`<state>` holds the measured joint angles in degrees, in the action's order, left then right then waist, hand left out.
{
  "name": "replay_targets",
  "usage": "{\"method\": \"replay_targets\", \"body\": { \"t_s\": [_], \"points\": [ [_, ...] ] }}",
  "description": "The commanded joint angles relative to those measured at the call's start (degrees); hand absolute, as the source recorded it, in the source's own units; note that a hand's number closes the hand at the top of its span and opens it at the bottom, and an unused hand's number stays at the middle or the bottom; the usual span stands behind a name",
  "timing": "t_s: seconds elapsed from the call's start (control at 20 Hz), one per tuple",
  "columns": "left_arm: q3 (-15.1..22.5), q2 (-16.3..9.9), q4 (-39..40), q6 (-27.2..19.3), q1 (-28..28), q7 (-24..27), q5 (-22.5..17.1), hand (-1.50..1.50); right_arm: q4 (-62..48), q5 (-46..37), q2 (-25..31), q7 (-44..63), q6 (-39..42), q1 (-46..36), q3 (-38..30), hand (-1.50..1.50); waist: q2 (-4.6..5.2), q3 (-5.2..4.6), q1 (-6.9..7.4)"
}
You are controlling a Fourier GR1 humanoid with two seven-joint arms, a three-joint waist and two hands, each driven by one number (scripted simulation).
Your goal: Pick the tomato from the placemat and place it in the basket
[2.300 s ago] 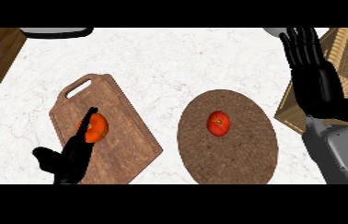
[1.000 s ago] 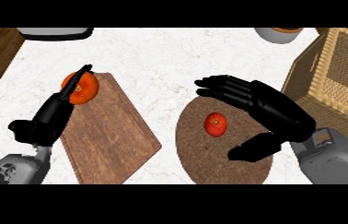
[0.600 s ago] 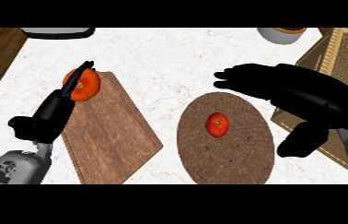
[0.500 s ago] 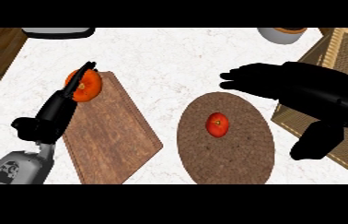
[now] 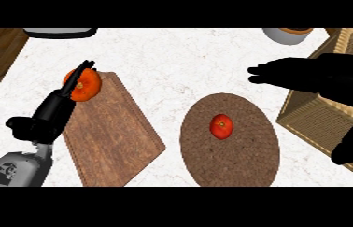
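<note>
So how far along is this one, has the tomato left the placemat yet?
Nothing is done yet: the tomato lies on the round placemat, untouched. In hand: the right hand hovers open beyond the placemat's far right edge, partly over the basket, holding nothing. The left hand is at the cutting board, holding another tomato-like fruit. Left: grasp, lift, carry and place in the basket.

— What does the left arm look like?
— A grey forearm (image 5: pixel 24 167) with dark markings, ending in a matte black left hand (image 5: pixel 48 116) with slim fingers.
— And the other?
— The right hand (image 5: pixel 314 74) is black too, bulkier, rounded.
</note>
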<state>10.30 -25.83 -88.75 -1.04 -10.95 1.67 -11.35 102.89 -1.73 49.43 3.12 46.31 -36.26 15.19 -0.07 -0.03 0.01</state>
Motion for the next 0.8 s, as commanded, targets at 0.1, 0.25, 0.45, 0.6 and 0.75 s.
{"method": "replay_targets", "body": {
  "t_s": [0.1,0.25,0.45,0.6,0.75],
  "points": [
    [-1.0,1.3,-1.6,1.7,1.8,-0.2,1.7,0.00,-2.3,-11.3,-4.6,-8.7,-2.3,6.2,-1.8,-1.50,0.12,0.06,0.31],
    [-1.3,3.1,-0.8,1.9,1.9,1.0,2.4,0.00,-7.7,-11.8,-9.6,-7.1,-2.1,3.9,-0.7,-1.50,0.19,0.03,0.53],
    [-2.1,4.1,3.3,2.4,-2.4,0.3,3.3,0.00,-7.9,-19.4,-16.6,-8.6,-9.7,8.8,4.3,-1.50,0.34,0.06,0.46],
    [-3.8,4.5,5.1,4.1,-3.9,-0.1,4.0,0.00,-7.1,-21.0,-16.9,-12.4,-8.9,11.6,2.4,-1.50,0.16,0.04,-0.04],
    [-3.9,3.7,-2.2,4.5,1.3,-1.7,3.7,0.00,-13.8,-27.8,-19.1,-18.8,-15.1,12.9,4.4,-1.50,0.17,0.07,0.54]
  ]
}}
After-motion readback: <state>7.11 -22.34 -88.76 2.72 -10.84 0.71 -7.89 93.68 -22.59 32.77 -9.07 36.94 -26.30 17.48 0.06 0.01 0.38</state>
